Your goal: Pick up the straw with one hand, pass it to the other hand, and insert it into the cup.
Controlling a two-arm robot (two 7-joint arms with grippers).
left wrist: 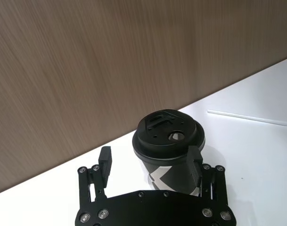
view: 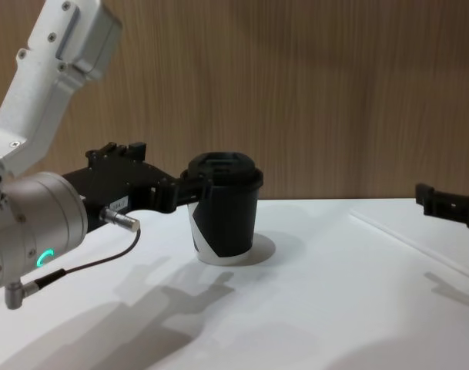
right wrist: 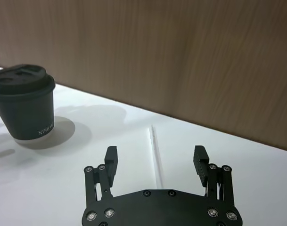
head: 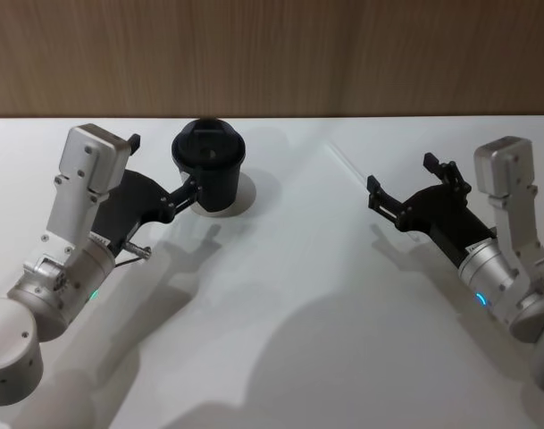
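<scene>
**Both grippers spread wide, straw flat on the table**

The left gripper [head: 164,165] reaches forward and inward from the robot's left. Its silver forearm is angled up and its black hand is held low and roughly level over the white table [head: 280,340]. Its jaws are wide apart and hold nothing. The cup [head: 209,177] stands upright with its lid [left wrist: 168,132] on, near the wooden wall [head: 272,54]. It is just ahead of this gripper and offset toward the inner finger. That fingertip is right at the cup's side, but I cannot tell whether it touches.

The right gripper [head: 400,172] comes in from the robot's right. Its wrist is bent so the hand points inward and toward the wall, low above the table. Its jaws are also wide open and empty.

The straw [right wrist: 155,155] lies flat on the table, between the cup and the right gripper and well apart from the cup. In the right wrist view it runs lengthwise away from the hand, in line with the gap between the two fingers, and neither finger touches it.
</scene>
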